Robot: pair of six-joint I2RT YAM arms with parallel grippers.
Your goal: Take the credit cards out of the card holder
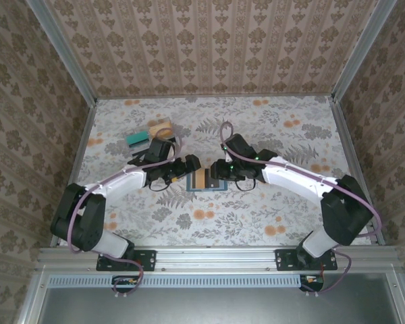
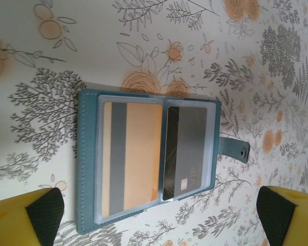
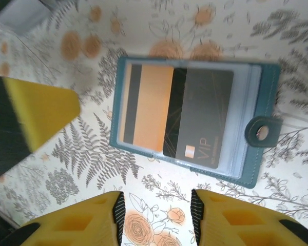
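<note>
Crowding card holder: right gripper

The card holder was laid open on the floral table — an orange striped card and a grey VIP card were seen inside clear sleeves. The left gripper was spread wide — clear of the holder.

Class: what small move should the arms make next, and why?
Probably lower the partly open right gripper to pinch the dark grey VIP card by its edge. The teal folding card holder lies open flat, showing it and the orange striped card in clear sleeves; the left gripper hovers open.
</note>
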